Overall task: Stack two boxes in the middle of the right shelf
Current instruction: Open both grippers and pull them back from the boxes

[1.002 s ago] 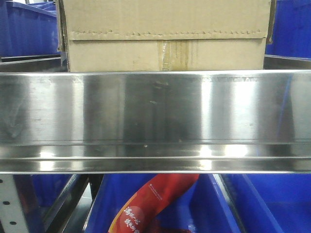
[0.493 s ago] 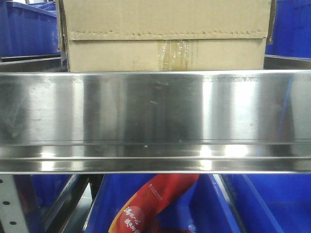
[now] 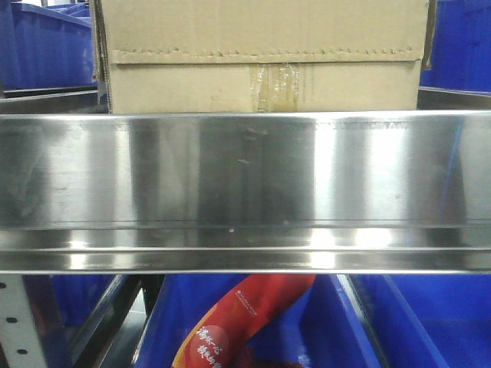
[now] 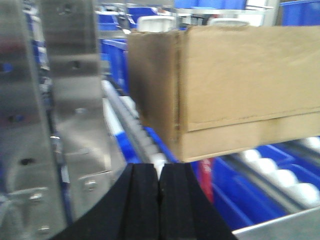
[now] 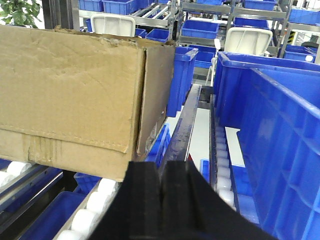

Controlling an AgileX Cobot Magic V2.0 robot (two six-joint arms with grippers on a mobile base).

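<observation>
One brown cardboard box (image 3: 261,46) with a serrated flap edge and a yellowish tape stain sits on the steel shelf level, behind its tall mirror-like front lip (image 3: 245,176). Only this one box shows. In the left wrist view the box (image 4: 240,85) is ahead and to the right of my left gripper (image 4: 159,172), whose jaws are shut and empty, just short of the box's lower left corner. In the right wrist view the box (image 5: 70,95) is ahead and to the left of my right gripper (image 5: 164,172), which is shut and empty near the lower right corner.
White rollers (image 5: 100,200) run under the box. A perforated steel upright (image 4: 50,100) stands close on the left. Blue plastic bins (image 5: 280,125) fill the lane to the right and the racks behind. Below the lip, a red bag (image 3: 238,318) lies in a blue bin.
</observation>
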